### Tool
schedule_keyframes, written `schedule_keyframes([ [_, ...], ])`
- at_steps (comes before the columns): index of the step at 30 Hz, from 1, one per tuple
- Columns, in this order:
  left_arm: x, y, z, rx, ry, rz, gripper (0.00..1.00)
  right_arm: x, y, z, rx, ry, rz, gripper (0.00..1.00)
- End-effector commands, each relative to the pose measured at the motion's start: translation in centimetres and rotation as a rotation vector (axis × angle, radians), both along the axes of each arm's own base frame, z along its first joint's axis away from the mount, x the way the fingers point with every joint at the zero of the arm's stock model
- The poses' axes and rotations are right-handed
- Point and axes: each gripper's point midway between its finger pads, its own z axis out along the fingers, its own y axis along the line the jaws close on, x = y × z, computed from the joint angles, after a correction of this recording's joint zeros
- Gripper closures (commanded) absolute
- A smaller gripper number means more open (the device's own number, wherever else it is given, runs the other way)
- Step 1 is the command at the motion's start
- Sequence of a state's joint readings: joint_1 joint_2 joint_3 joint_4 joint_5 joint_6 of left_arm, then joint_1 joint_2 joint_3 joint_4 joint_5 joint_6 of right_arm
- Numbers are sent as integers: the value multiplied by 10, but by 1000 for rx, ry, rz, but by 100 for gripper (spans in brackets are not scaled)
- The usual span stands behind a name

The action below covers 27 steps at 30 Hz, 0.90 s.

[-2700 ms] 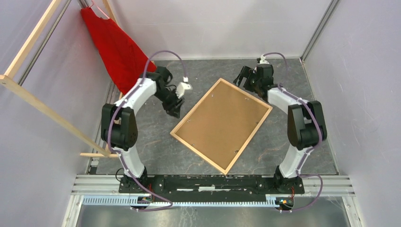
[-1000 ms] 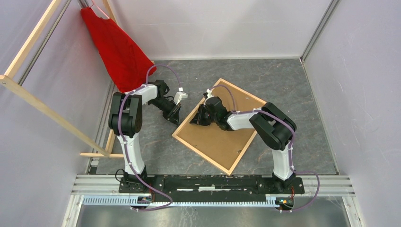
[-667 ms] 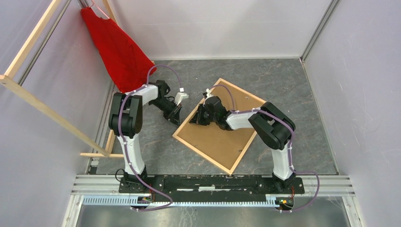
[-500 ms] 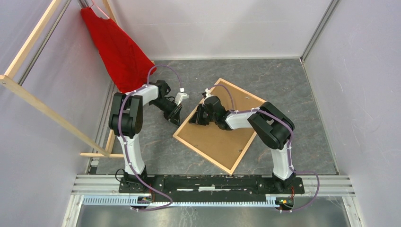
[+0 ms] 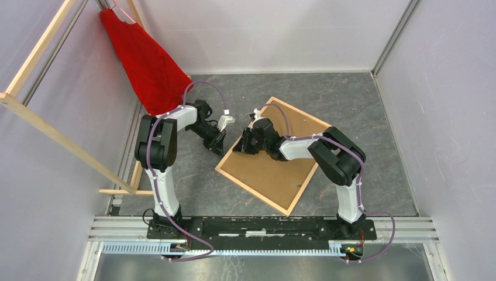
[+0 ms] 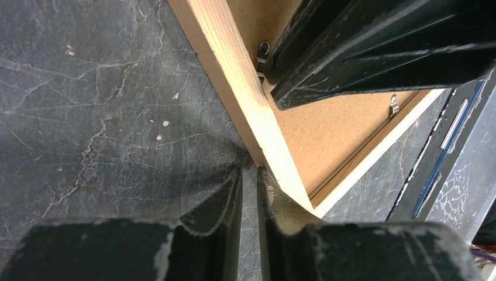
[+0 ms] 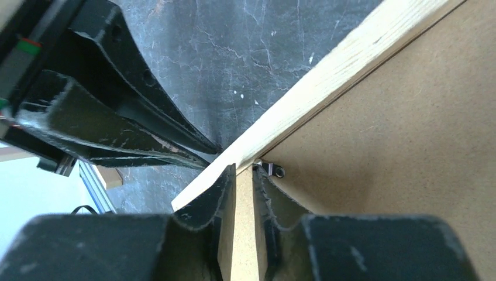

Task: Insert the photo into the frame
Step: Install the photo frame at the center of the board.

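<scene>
The frame [image 6: 225, 70] was pale bare wood, matt, with visible grain. Its backing board [image 7: 398, 117] was brown fibreboard, dull and finely speckled, and carried small shiny metal clips [image 6: 262, 51]. The counter [image 6: 88, 105] looked like dark grey stone, matt and veined with cracks. The left tool [image 6: 250, 181] and right tool [image 7: 243, 175] were black plastic, scuffed pale at the edges. At eleven o'clock hung soft red cloth [image 5: 143, 64].

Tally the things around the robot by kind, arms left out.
Light-wood picture frame: 1
Brown backing board: 1
Red garment: 1
Wooden rack: 1
Total: 4
</scene>
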State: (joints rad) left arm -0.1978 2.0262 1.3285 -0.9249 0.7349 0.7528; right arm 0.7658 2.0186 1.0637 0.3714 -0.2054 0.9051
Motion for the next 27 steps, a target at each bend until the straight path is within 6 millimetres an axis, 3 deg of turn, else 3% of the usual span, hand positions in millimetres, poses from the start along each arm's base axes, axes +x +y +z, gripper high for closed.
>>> schedule_keyframes([
  [1,8,1,14,15,-86,-31,78,17,-21,37,12,-97,-45,71],
  [4,20,5,22,40,-133,-19,78,10,-38,45,17,-108,-60,64],
  [6,28,6,28,48,-159,-8,78,3,-43,40,6,-93,-52,65],
  [10,32,-1,39,15,-168,12,73,-13,-42,22,-1,-44,-26,63],
  [13,30,-4,44,-8,-169,11,63,-21,-32,17,16,-26,-1,61],
  [16,21,-8,38,-30,-135,-1,60,-24,-19,15,27,-16,16,61],
  [20,8,-10,24,-32,-79,-20,63,-23,-5,13,32,-8,22,63],
  [27,-5,-11,11,-40,-29,-33,69,-15,-2,0,-11,1,-21,65],
])
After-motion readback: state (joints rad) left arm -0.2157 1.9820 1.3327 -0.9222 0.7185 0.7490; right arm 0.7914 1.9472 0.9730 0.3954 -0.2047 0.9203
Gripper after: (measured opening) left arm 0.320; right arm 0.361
